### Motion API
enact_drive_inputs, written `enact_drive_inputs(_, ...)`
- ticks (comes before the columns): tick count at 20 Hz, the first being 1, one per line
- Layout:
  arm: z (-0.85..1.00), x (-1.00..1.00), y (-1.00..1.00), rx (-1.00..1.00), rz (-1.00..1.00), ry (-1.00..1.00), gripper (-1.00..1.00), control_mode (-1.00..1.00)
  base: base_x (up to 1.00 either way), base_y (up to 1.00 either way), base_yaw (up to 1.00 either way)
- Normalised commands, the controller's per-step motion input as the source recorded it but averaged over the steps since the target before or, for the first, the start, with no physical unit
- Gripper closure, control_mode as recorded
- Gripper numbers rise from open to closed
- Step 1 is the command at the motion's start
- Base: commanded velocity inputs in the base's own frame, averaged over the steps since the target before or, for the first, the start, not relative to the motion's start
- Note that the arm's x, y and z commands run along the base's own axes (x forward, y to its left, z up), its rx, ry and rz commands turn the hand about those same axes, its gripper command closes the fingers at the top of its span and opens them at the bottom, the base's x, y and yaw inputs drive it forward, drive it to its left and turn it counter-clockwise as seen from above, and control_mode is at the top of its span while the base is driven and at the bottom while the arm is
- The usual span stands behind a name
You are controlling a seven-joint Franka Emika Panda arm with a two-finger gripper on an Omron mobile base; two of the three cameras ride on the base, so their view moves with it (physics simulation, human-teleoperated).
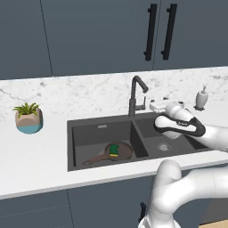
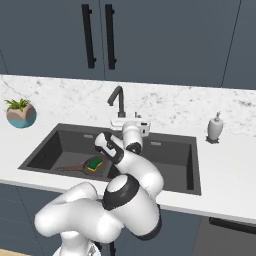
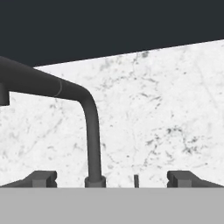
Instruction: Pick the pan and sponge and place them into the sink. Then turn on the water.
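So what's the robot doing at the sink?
It's tidying up. The pan already lies in the left half of the sink, and the sponge sits on top of it. Now the robot's gripper is open, holding nothing, and it is right up by the faucet behind the sink. No water is running yet, so turning the faucet on looks like the next step.

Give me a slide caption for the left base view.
Pan and sponge lie in the sink; open gripper reaches beside the faucet.
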Motion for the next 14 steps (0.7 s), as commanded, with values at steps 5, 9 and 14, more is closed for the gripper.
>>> enact_drive_inputs(5, -0.15, 0.01, 0.0, 0.0, 0.0, 0.0, -1.0, -1.0, 0.0, 0.0, 0.0)
enact_drive_inputs(9, -0.19, 0.0, 0.0, 0.0, -0.03, 0.0, -1.0, -1.0, 0.0, 0.0, 0.0)
enact_drive_inputs(14, -0.16, 0.0, 0.0, 0.0, -0.04, 0.0, -1.0, -1.0, 0.0, 0.0, 0.0)
